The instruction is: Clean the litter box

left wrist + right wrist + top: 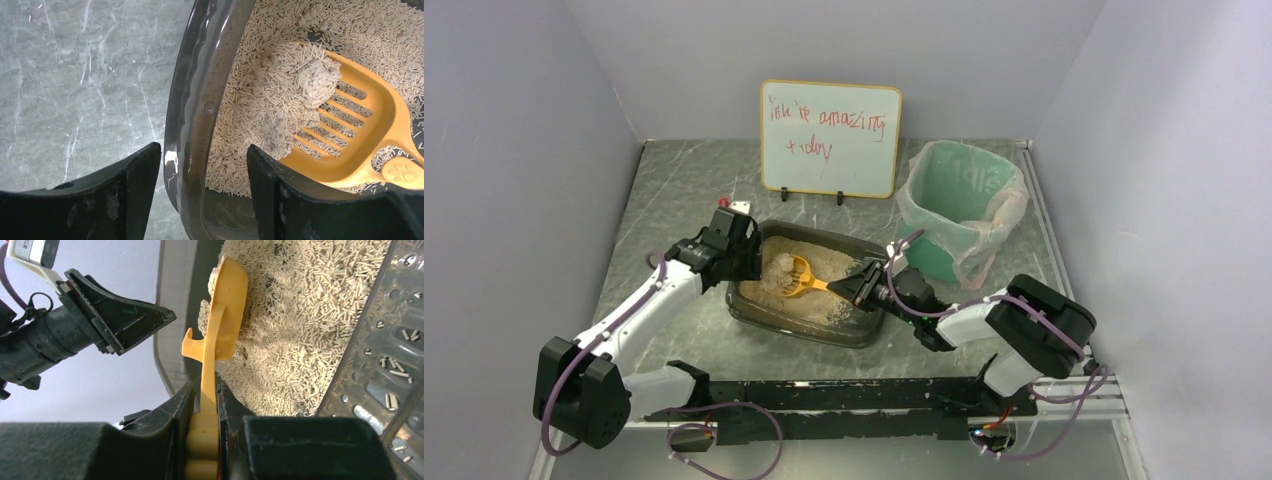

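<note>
The dark translucent litter box (809,335) sits mid-table, filled with tan pellet litter (300,300); its ridged grate end (380,340) shows in the right wrist view. My right gripper (856,288) (206,387) is shut on the handle of a yellow slotted scoop (797,277) (227,305). The scoop (370,115) lies in the litter and carries a grey clump (317,80) and loose pellets. My left gripper (742,262) (204,149) is open and straddles the box's left rim (200,75), one finger outside and one inside, with a gap on the inner side.
A tall green bin with a clear liner (959,205) stands to the right behind the box. A small whiteboard with red writing (830,138) stands at the back. Grey walls close in the left, back and right sides.
</note>
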You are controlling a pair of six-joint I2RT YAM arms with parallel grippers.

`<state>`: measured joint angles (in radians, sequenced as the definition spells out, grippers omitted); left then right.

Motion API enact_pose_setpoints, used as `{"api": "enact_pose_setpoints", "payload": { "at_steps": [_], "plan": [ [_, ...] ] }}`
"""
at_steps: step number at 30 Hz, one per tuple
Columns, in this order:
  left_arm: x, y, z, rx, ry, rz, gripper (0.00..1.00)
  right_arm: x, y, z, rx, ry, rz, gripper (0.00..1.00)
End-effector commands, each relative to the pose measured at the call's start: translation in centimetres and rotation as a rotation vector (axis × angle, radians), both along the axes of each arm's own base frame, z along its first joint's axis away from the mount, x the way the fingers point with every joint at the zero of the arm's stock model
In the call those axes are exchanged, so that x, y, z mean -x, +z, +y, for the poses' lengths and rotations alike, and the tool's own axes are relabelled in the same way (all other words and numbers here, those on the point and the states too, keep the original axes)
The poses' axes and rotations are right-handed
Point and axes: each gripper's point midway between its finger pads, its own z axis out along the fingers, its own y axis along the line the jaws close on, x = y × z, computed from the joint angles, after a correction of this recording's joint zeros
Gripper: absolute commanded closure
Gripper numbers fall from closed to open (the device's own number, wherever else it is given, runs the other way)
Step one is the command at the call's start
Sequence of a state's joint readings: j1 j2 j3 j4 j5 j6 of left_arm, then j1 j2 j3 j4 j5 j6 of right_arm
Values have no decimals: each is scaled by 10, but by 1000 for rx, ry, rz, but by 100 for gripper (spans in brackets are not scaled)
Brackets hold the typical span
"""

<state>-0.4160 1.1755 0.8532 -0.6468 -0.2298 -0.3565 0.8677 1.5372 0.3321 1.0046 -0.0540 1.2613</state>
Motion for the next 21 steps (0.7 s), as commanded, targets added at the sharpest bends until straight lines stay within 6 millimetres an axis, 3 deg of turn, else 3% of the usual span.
{"api": "enact_pose_setpoints", "payload": {
  "at_steps": [1,14,21],
  "plan": [
    [-9,18,-1,16,17,-78,29,2,53,1,-147,2,-103,100],
    [-9,43,7,35,60,-178,14,4,64,-39,-111,-105,-144,100],
    [-8,45,8,39,63,-185,11,14,74,-65,-128,-132,-161,100]
  ]
}}
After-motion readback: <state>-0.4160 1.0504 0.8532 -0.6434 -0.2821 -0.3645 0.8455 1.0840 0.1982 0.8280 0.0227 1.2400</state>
